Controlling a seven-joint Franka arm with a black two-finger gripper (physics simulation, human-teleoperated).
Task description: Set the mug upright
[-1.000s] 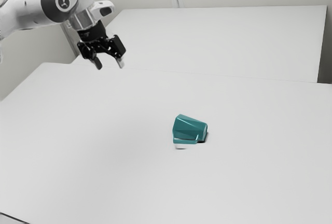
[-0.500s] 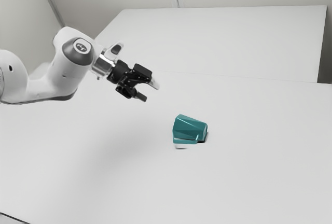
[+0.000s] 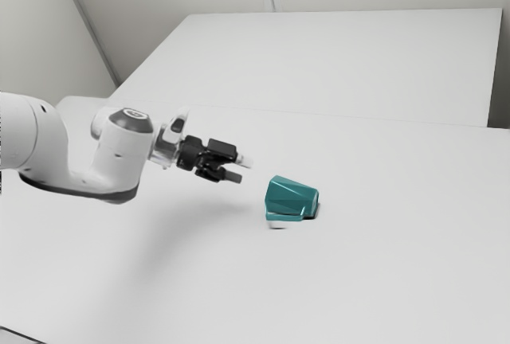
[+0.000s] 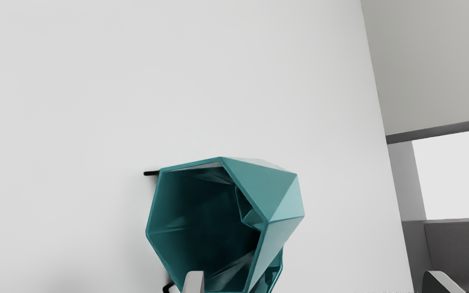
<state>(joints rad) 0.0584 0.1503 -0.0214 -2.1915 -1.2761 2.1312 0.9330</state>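
The teal faceted mug [image 3: 292,199] lies on its side on the white table, its mouth toward the exterior view's left, where my gripper [image 3: 242,170] hangs a short way from it. The gripper is open, with nothing held between its fingers. In the wrist view the mug [image 4: 285,195] turns its dark hollow mouth to the camera, and part of its handle shows low beside the body. One fingertip of the gripper [image 4: 316,283] overlaps the mug's lower rim in that view; the other is well apart from it.
The white table [image 3: 382,264] carries the mug, with a pale raised panel [image 3: 335,61] behind it. A dark line crosses the near corner at the exterior view's lower left. Beyond the table edge, the wrist view has a grey wall [image 4: 434,61] and a bright opening.
My gripper has come down and toward the exterior view's right, closer to the mug, and has tilted from pointing downward to nearly level. The mug has stayed where it was.
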